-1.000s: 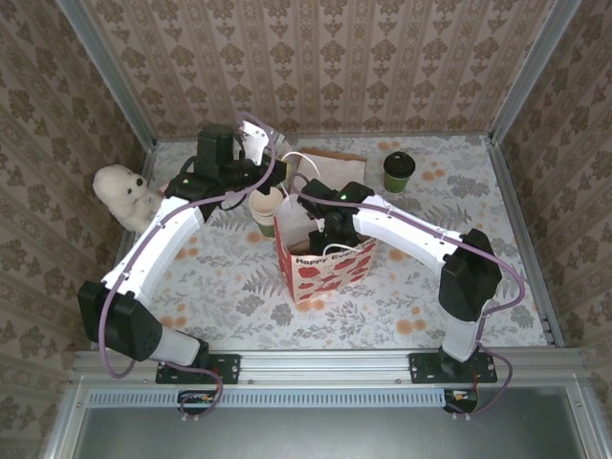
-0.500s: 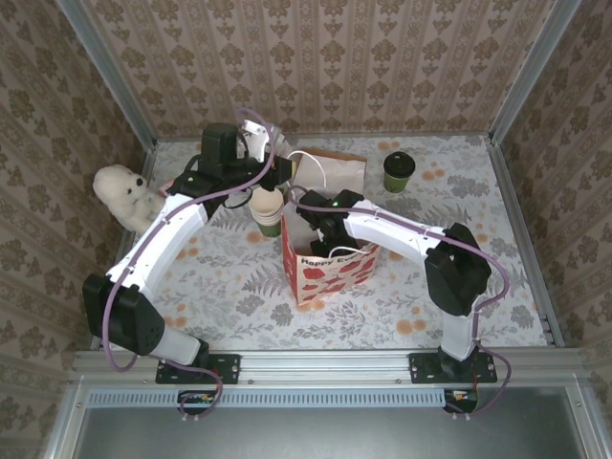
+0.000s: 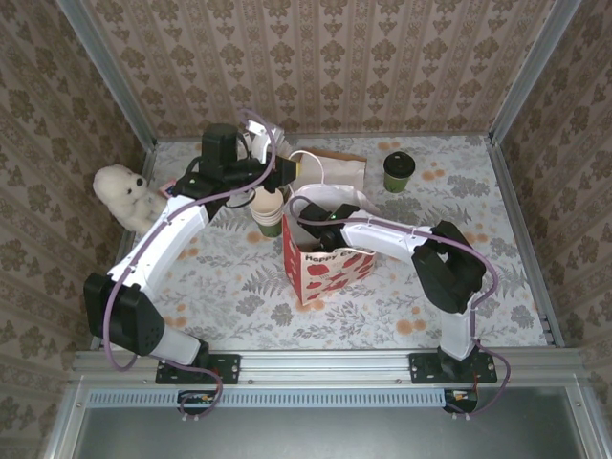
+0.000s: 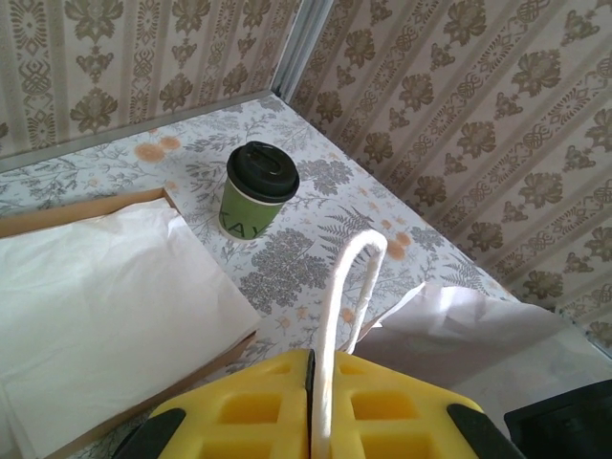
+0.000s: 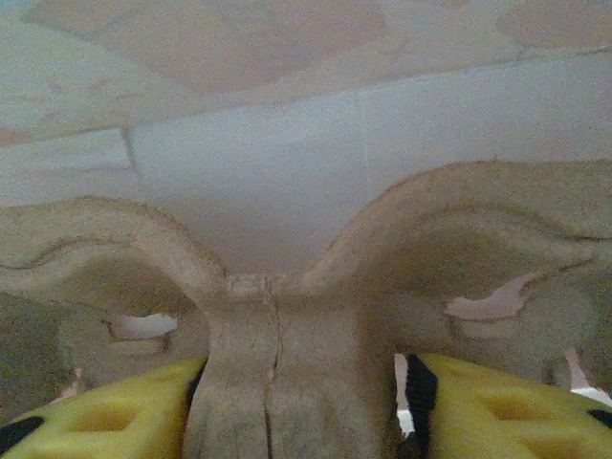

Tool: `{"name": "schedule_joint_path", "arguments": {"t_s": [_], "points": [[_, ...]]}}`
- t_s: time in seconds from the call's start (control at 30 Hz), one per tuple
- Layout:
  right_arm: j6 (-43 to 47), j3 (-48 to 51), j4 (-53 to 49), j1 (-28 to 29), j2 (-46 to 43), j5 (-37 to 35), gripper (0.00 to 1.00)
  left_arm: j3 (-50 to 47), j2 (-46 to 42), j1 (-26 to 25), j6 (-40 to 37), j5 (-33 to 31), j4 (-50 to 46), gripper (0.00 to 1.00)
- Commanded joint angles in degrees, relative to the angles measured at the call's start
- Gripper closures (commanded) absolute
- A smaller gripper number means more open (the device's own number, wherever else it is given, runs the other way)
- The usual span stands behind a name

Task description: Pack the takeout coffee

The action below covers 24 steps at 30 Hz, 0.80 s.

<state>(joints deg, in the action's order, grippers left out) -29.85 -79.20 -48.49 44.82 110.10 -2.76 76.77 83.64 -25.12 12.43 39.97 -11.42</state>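
The left tool (image 4: 314, 387) was clamped shut on the white cord handle (image 4: 337, 306) of the heart-printed paper bag (image 3: 330, 273), holding that side of the bag's mouth up. The right tool (image 5: 298, 406) was down inside the bag. Its yellow fingers (image 5: 96, 421) were set apart with a ridge of a molded pulp cup carrier between them, and whether they pinched that ridge or merely straddled it could not be told.

The takeout coffee (image 3: 399, 171) stood upright on the table (image 3: 478, 220) near the far right corner, well apart from the bag and from both tools. A shallow cardboard tray lined with white paper lay between it and the left tool. Its black lid (image 4: 262, 172) appeared to be seated all round the rim.

The cup would probably handle as a light but awkward load. Its thin paper wall would give under a hard squeeze, and if it was full, tilting or crushing it could push liquid out at the lid. The lid looked smooth and was only pressed on, so it was a poor place to pull from. The better hold seemed to be across the green body, just below the lid, where the rolled rim stiffens the wall. That would want moderate pressure and the cup kept upright all the way into the bag.
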Motion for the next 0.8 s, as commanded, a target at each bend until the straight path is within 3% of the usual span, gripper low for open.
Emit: {"name": "schedule_joint_path", "arguments": {"t_s": [0.0, 0.37, 0.47, 0.67, 0.77], "points": [[0.0, 1.8, 3.0, 0.2, 0.1, -1.8, 0.32, -1.7, -2.1, -0.1, 0.6, 2.7, 4.9, 0.88], [3.8, 0.0, 4.0, 0.7, -8.5, 2.8, 0.15, -3.6, -1.6, -0.2, -0.5, 3.4, 6.3, 0.92], [5.5, 0.1, 3.8, 0.7, -10.3, 2.8, 0.0, -4.1, -1.5, 0.2, -0.5, 3.5, 6.2, 0.93], [15.5, 1.5, 4.6, 0.5, -13.4, 3.0, 0.0, -4.4, -1.8, 0.6, -1.6, 4.2, 5.7, 1.0], [23.2, 2.1, 4.2, 0.2, -14.0, 7.8, 0.0, -4.4, -1.7, 0.7, -1.8, 4.8, 5.7, 1.0]]}}
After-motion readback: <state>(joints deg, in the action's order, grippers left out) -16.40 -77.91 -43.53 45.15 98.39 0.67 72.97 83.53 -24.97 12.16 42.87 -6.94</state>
